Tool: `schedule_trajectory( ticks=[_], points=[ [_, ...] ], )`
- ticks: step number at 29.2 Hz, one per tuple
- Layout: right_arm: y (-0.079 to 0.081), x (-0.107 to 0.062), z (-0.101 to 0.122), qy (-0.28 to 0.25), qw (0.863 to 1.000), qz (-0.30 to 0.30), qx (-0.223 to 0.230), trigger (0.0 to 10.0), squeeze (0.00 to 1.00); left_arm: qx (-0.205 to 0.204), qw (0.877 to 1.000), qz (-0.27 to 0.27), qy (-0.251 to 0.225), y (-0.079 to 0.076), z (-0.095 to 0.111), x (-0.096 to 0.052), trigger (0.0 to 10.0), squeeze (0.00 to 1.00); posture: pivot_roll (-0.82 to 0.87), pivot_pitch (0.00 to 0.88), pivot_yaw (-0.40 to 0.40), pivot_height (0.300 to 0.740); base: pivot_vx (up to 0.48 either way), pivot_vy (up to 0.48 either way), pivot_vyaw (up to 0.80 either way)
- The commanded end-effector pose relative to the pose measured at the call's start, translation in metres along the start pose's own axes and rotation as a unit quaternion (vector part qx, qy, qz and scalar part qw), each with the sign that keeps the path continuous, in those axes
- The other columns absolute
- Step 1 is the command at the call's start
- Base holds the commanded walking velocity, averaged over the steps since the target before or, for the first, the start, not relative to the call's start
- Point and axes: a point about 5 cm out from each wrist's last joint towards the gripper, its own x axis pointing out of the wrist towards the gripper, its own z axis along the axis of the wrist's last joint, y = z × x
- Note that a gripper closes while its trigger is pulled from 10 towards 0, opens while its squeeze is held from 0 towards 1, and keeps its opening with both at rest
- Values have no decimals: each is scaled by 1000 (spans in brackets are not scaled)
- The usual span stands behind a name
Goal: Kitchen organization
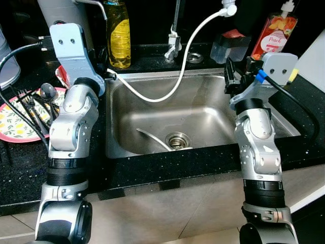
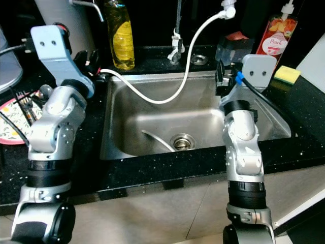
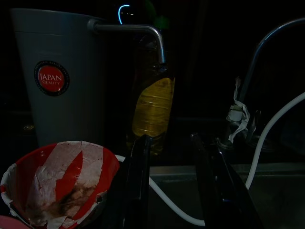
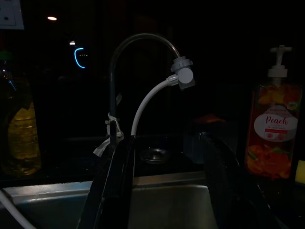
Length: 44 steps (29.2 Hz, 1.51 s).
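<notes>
A steel sink (image 1: 218, 119) is set in the black counter in front of me. My left gripper (image 3: 174, 191) hovers over the sink's back left corner, open, nothing between its fingers (image 3: 138, 181). Just beside it lies a red-and-white bowl (image 3: 57, 183), with a yellow liquid bottle (image 1: 118, 35) and a grey jug (image 3: 62, 81) behind. My right gripper (image 4: 164, 191) hangs over the sink's back right rim, open and empty, facing the faucet (image 4: 114, 95). A white hose (image 1: 167, 94) loops from the faucet head across the basin to the left rim.
A floral plate (image 1: 12, 129) with forks and a spoon sits on the counter at left. A peach soap pump bottle (image 1: 274, 31), a clear container (image 1: 231, 44) and a yellow sponge (image 2: 287, 74) stand at the back right. A pale curved piece lies by the drain (image 1: 177, 140).
</notes>
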Motion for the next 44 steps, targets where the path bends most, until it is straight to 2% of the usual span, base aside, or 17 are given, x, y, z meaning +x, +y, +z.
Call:
schedule_trajectory(
  ticks=[1, 44],
  points=[
    [0, -1, -2, 7, 1000, 0, 2, 10000, 0, 4, 1000, 2, 0, 1, -1, -3, 10000, 0, 102, 0, -19, 740, 0, 0, 0],
    [1, 1, -1, 5, 1000, 2, 1, 10000, 0, 4, 1000, 0, 0, 0, -2, -2, 10000, 0, 100, 0, -21, 740, 0, 0, 0]
  ],
)
